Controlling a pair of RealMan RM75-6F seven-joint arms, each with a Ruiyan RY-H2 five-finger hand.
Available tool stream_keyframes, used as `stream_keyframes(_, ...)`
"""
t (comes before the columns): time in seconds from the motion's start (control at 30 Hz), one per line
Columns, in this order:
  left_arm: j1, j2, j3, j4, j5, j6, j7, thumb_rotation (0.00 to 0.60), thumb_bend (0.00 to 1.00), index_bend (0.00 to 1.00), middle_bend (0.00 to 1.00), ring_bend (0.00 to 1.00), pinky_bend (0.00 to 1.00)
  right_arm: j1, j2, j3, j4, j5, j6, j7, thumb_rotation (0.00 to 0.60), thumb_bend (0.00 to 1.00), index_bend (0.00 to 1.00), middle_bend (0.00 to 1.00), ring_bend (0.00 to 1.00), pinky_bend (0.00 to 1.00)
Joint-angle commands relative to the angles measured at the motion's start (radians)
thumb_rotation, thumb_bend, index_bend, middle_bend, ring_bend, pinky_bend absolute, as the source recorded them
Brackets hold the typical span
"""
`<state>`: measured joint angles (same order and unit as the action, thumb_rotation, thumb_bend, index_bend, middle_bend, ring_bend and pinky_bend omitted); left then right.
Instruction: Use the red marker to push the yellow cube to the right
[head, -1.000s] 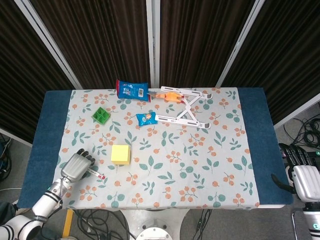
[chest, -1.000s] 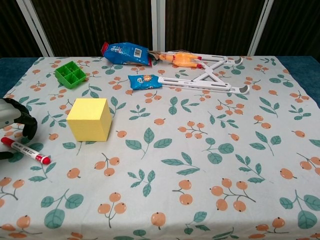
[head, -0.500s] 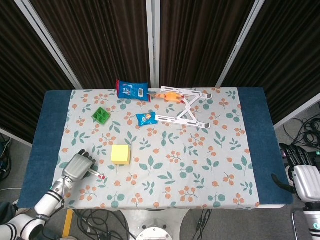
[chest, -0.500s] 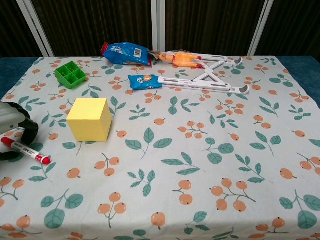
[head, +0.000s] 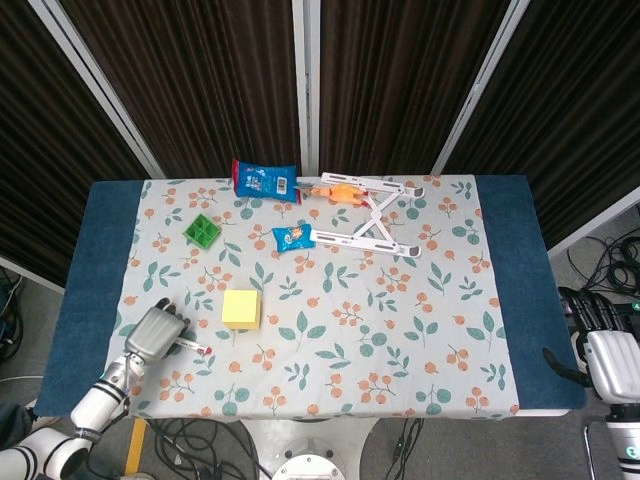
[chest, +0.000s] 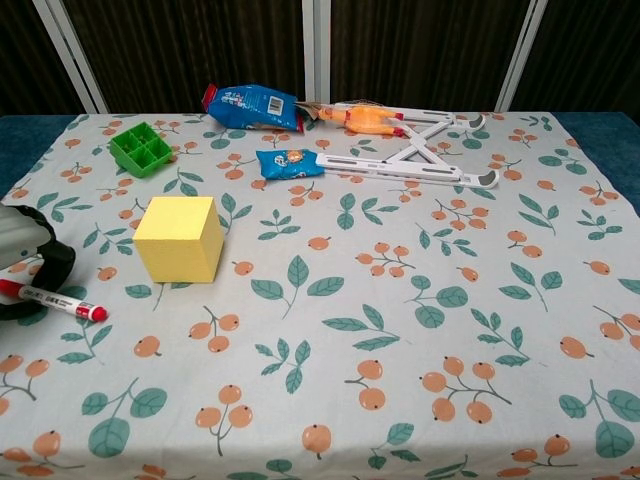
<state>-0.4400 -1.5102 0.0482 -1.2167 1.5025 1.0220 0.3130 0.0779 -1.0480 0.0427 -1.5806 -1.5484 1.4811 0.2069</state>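
**Left hand on the red marker, yellow cube just to its right**

The yellow cube (chest: 180, 238) sits on the floral tablecloth (chest: 400, 330), and everything else is placed from it. To the cube's left, the left hand (head: 155, 331) lies over the rear end of the red marker (chest: 55, 300); its fingers (chest: 55, 262) are curled down around the marker's body, though whether they grip it firmly cannot be told from either view. The marker lies nearly flat on the cloth, its red-capped tip pointing right and slightly frontward but stopping short of the cube, apart from the cube's lower left corner.

Behind the cube and a little to its left stands a green grid tray (chest: 141, 148). Further back, beyond the cube, lies a blue snack packet (chest: 250, 105), and nearer, behind and to the cube's right, a smaller blue packet (chest: 290, 163). A white folding stand (chest: 415, 160) stretches out to the right of that packet, with an orange toy (chest: 362, 120) resting at its far end.

The right hand (head: 608, 350) is well off to the cube's right, past the table edge; its fingers are open.
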Motion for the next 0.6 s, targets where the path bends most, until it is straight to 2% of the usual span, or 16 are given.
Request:
stream_keyframes(0.03, 0.002, -0.005, 0.001, 0.01, 0.008, 0.013, -0.013, 0.6, 0.33, 0.63, 0.69, 0.43, 0.25, 0.0, 0.0, 0.0, -0.001, 0.0, 0.0, -0.001, 0.6, 0.17, 0.0, 0.1, 0.0, 0.0)
stream_keyframes(0.13, 0.004, -0.009, 0.004, 0.025, 0.017, 0.029, -0.051, 0.6, 0.33, 0.67, 0.72, 0.48, 0.3, 0.0, 0.001, 0.0, -0.003, -0.001, 0.0, -0.003, 0.6, 0.17, 0.0, 0.1, 0.0, 0.0)
stream_keyframes(0.3, 0.011, -0.007, 0.014, 0.052, 0.042, 0.059, -0.134, 0.6, 0.35, 0.71, 0.75, 0.53, 0.45, 0.0, 0.002, 0.001, -0.004, -0.001, 0.002, -0.003, 0.6, 0.17, 0.01, 0.1, 0.0, 0.0)
stream_keyframes(0.6, 0.046, -0.002, 0.013, 0.144, 0.071, 0.165, -0.363, 0.6, 0.4, 0.71, 0.75, 0.53, 0.47, -0.005, 0.006, 0.0, -0.009, -0.005, 0.011, -0.004, 0.6, 0.17, 0.0, 0.1, 0.0, 0.0)
